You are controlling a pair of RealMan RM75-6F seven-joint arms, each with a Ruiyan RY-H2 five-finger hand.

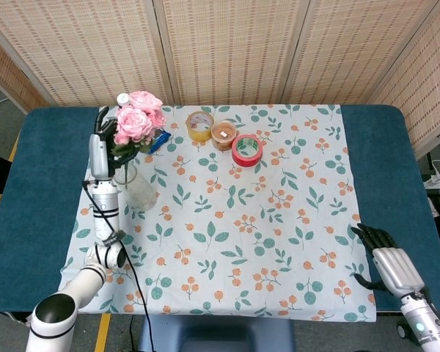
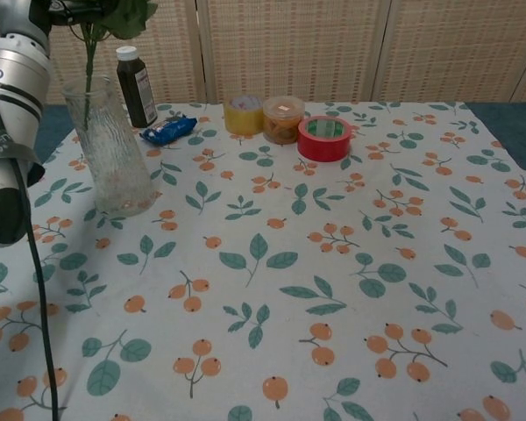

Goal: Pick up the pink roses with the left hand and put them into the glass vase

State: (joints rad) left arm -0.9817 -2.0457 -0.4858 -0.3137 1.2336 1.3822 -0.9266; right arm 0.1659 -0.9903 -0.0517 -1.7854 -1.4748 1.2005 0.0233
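Observation:
The pink roses [image 1: 136,119] stand over the glass vase [image 1: 137,188] at the table's left, held by my left hand [image 1: 103,137] at the leafy part of the stems. In the chest view the green stem [image 2: 88,74] runs down through the mouth of the ribbed vase [image 2: 110,151], and its leaves [image 2: 127,14] show at the top edge beside my left forearm [image 2: 10,105]. My right hand [image 1: 385,257] hovers over the front right corner of the cloth, fingers apart, holding nothing.
Behind the vase stand a dark bottle [image 2: 137,85] and a blue packet [image 2: 168,130]. A yellow tape roll [image 2: 244,114], a brown lidded tub [image 2: 283,118] and a red tape roll [image 2: 323,138] sit at the back centre. A black cable hangs from the left arm.

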